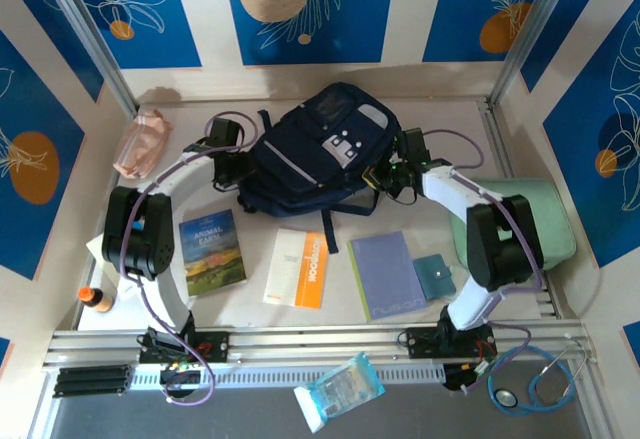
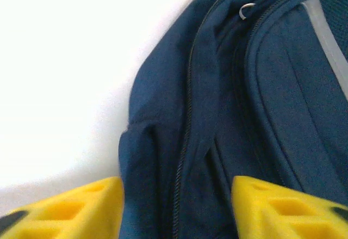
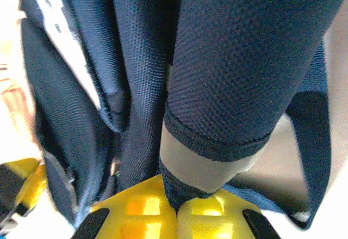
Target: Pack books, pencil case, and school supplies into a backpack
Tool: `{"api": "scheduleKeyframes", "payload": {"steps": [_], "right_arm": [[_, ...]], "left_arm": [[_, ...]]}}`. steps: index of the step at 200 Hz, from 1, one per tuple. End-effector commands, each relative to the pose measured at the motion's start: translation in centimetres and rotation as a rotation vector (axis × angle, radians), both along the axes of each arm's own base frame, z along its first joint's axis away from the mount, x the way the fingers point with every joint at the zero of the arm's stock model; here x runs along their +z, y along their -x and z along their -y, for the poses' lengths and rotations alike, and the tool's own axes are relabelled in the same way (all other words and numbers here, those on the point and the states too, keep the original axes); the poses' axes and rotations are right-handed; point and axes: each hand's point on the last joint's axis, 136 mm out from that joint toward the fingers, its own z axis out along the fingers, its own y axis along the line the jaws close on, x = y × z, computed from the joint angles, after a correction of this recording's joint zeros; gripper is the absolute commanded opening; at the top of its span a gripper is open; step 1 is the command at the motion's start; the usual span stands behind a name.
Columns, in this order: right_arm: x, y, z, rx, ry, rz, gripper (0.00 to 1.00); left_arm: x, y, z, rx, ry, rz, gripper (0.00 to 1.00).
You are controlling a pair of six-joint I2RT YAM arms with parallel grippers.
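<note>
Left claw [image 2: 176,189]: standing wide at the left side of the backpack [image 1: 315,149], yellow fingers apart with the navy zip seam between them, gripping nothing.
Right claw [image 3: 176,203]: pinching a fold of dark backpack fabric between closed fingertips, at the bag's right side.
Backpack: lying mid-back on the surface [image 1: 340,281], pale patches facing up.
Books: lying in a row before the backpack, with the green book [image 1: 212,252] left, the white-and-orange book [image 1: 296,269] middle and the lavender notebook [image 1: 387,274] right.
Teal pad [image 1: 434,276]: resting just beside the lavender notebook.
Pencil case [image 1: 140,144]: sitting far left, apart from the backpack.
Orange-capped tube [image 1: 96,299]: lying near the left edge.
</note>
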Motion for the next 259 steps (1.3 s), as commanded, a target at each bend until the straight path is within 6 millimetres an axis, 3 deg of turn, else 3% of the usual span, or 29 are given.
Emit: {"api": "scheduleKeyframes", "payload": {"steps": [1, 32, 59, 95, 139, 154, 174, 210, 236, 259], "right_arm": [[1.5, 3.0, -1.3, 0.053, -0.048, -0.049, 0.0], [2.7, 2.5, -2.2, 0.052, -0.071, -0.03, 0.0], [4.0, 1.9, -3.0, 0.053, -0.073, -0.003, 0.0], [5.5, 1.4, -5.6, 0.153, -0.107, 0.057, 0.0], [5.9, 1.9, -8.2, 0.238, -0.14, 0.064, 0.0], [6.2, 1.9, -8.3, 0.241, -0.139, 0.071, 0.0], [6.6, 2.2, -8.2, 0.237, -0.135, 0.071, 0.0], [6.6, 3.8, -8.3, 0.235, -0.129, 0.072, 0.0], [5.8, 5.0, -8.7, 0.234, -0.138, 0.046, 0.0], [5.8, 5.2, -9.2, 0.238, -0.145, 0.053, 0.0]], "left_arm": [[4.6, -0.3, -1.7, 0.008, -0.071, 0.126, 0.75], [7.6, 3.1, -3.2, -0.016, -0.158, 0.165, 0.86], [9.2, 7.2, -1.7, -0.088, -0.183, 0.182, 0.93], [8.8, 11.8, 3.7, -0.195, -0.154, 0.165, 0.93], [7.2, 15.4, 11.4, -0.36, -0.08, 0.145, 0.78], [5.8, 15.5, 12.9, -0.409, -0.058, 0.116, 0.72], [4.0, 14.7, 11.7, -0.386, -0.178, 0.069, 0.6], [3.3, 11.7, 10.6, -0.366, -0.28, 0.087, 0.41], [3.9, 9.1, 9.8, -0.326, -0.27, 0.148, 0.4], [3.4, 6.9, 8.9, -0.303, -0.264, 0.17, 0.46]]}}
